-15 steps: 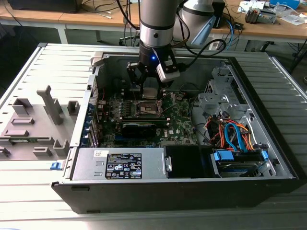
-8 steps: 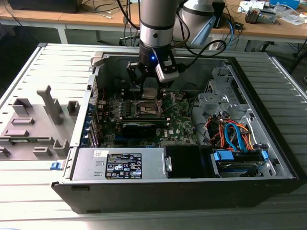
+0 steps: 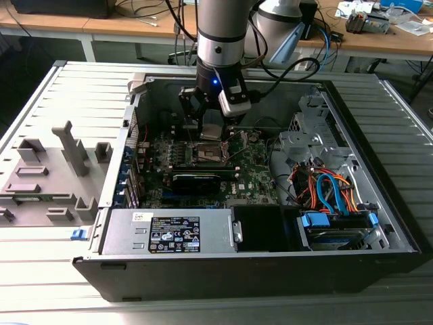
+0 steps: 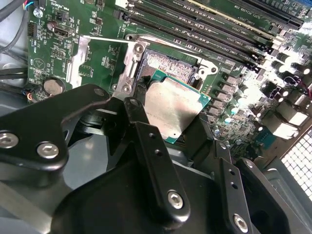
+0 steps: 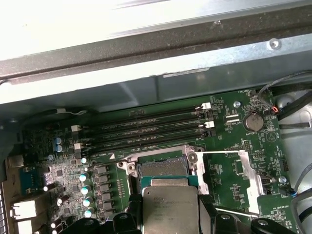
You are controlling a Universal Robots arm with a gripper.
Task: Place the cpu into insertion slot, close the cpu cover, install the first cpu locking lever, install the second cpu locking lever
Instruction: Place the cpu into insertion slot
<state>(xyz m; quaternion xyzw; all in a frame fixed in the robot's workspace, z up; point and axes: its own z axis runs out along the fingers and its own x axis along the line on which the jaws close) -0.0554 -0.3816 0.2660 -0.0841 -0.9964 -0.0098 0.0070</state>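
Grey slatted table (image 3: 40, 277) carries the open black computer case (image 3: 237, 274), with the green motherboard (image 3: 257, 183) flat inside it. The silver-and-black arm (image 3: 216, 34) reaches down over the board. Its black pincer (image 3: 210, 132) hangs just above the insertion slot (image 3: 211, 154), the small square socket with a brownish centre and a thin silver border. In both wrist views the pincer (image 4: 170, 117) (image 5: 169, 209) pinches the cpu (image 4: 175, 107) (image 5: 169, 204), a small flat square chip with a dull silver-grey top, by two opposite edges. In the exterior view the cpu sits over the far part of the insertion slot (image 4: 170, 63) (image 5: 161, 163), and the near part is bare. My read is that it's hovering or part-lowered, not seated. The cpu cover (image 5: 249, 180) (image 4: 82, 58), a thin silver frame plate with a square window, is flipped open and stands at a slant above the motherboard beside the slot. I can't pick out the two locking levers reliably, but with the cover open neither can be latched. Status: step one is in progress, and cover and both levers are not yet done.
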